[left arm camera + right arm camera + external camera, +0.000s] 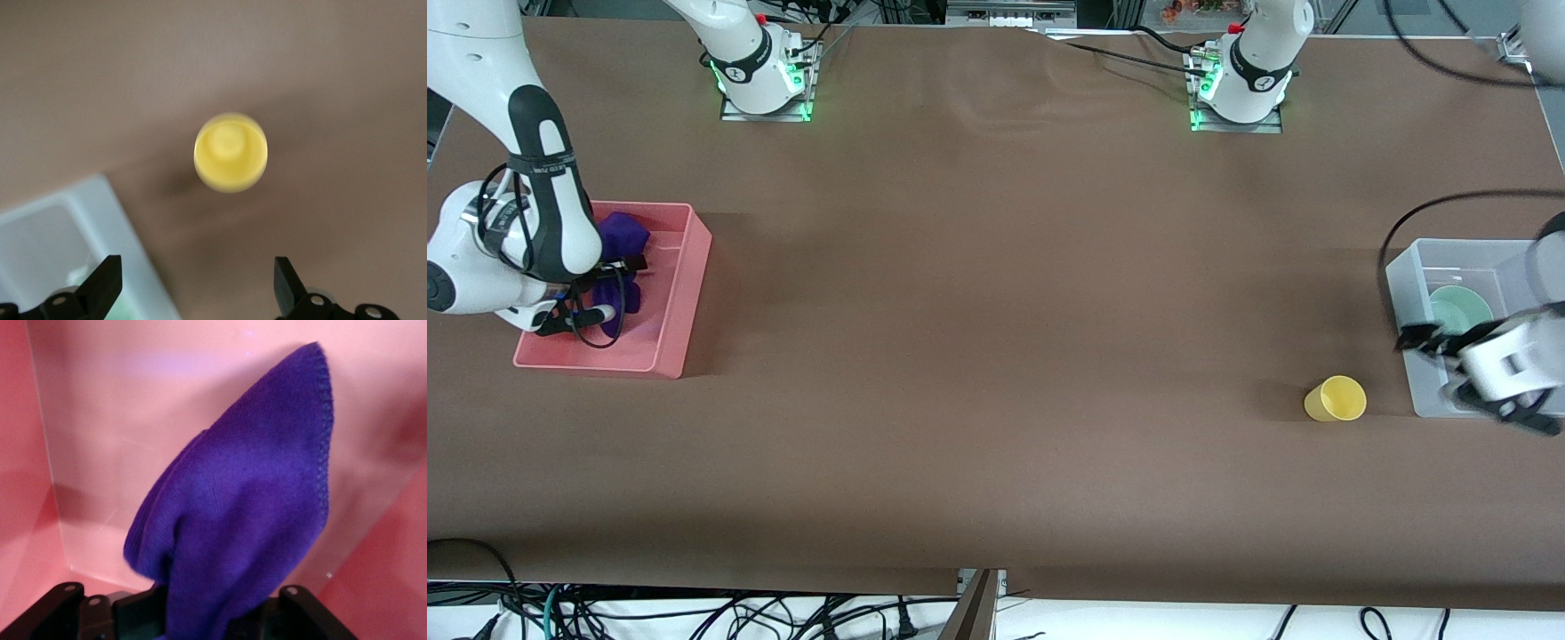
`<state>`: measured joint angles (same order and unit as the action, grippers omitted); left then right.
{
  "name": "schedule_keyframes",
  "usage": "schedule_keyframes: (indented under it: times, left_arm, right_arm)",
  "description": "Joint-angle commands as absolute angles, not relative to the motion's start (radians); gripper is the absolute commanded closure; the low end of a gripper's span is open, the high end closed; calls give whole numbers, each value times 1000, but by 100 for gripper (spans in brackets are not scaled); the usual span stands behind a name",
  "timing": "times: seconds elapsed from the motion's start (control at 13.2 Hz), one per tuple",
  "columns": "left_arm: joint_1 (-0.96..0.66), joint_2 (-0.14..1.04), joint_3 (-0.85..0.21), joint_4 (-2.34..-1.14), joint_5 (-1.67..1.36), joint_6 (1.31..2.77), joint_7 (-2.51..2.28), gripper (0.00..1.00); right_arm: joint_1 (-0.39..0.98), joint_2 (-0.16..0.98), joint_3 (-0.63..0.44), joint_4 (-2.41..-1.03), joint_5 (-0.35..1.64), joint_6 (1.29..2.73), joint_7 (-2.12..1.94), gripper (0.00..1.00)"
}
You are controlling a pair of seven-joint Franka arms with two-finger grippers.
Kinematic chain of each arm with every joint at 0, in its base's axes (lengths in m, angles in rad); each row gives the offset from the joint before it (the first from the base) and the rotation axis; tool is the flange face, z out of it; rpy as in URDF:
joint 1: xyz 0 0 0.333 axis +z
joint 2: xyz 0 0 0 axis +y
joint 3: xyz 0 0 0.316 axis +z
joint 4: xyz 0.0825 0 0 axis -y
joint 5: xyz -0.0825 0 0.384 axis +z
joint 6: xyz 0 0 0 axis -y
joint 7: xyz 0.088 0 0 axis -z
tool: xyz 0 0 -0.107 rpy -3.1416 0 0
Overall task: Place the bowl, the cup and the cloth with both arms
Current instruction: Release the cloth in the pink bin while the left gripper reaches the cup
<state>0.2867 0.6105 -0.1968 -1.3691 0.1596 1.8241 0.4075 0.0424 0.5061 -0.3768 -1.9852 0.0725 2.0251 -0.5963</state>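
1. My right gripper sits over the pink tray at the right arm's end of the table, at about nine o'clock in the front view.
2. Its fingers are closed on the purple cloth, which bunches up from between them against the tray's inner wall.
3. My left gripper hangs over the edge of the clear bin at about three o'clock, its fingers spread wide and holding nothing.
4. The green bowl rests inside that bin.
5. The yellow cup stands on the brown table, just beside the bin and nearer the front camera; it is upright.
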Motion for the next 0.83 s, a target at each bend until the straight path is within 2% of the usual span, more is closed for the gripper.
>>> schedule_keyframes:
  times: [0.0, 0.08, 0.15, 0.3, 0.38, 0.45, 0.53, 0.75]
  left_arm:
    - [296, 725, -184, -1348, 156, 1957, 394, 0]
    - [296, 744, -184, -1362, 156, 1980, 391, 2]
    - [296, 758, -184, -1368, 155, 1991, 391, 17]
    - [295, 797, -186, -1367, 150, 1993, 388, 76]
    - [296, 811, -184, -1367, 112, 1993, 384, 95]
    - [304, 815, -184, -1367, 65, 1993, 383, 100]
    - [305, 815, -184, -1365, 57, 1993, 390, 100]
    - [314, 795, -180, -1351, 66, 1979, 399, 100]
  right_arm:
    - [46, 460, -371, -1985, 101, 2024, -598, 0]
    - [46, 433, -371, -1944, 101, 1967, -594, 0]
    - [46, 408, -371, -1877, 100, 1875, -588, 0]
    - [46, 396, -333, -1665, 97, 1658, -589, 0]
    - [46, 394, -299, -1569, 84, 1576, -588, 0]
    - [46, 387, -266, -1492, 81, 1524, -578, 0]
    - [46, 370, -215, -1445, 78, 1497, -524, 0]
    - [43, 298, -56, -1424, 69, 1489, -133, 0]
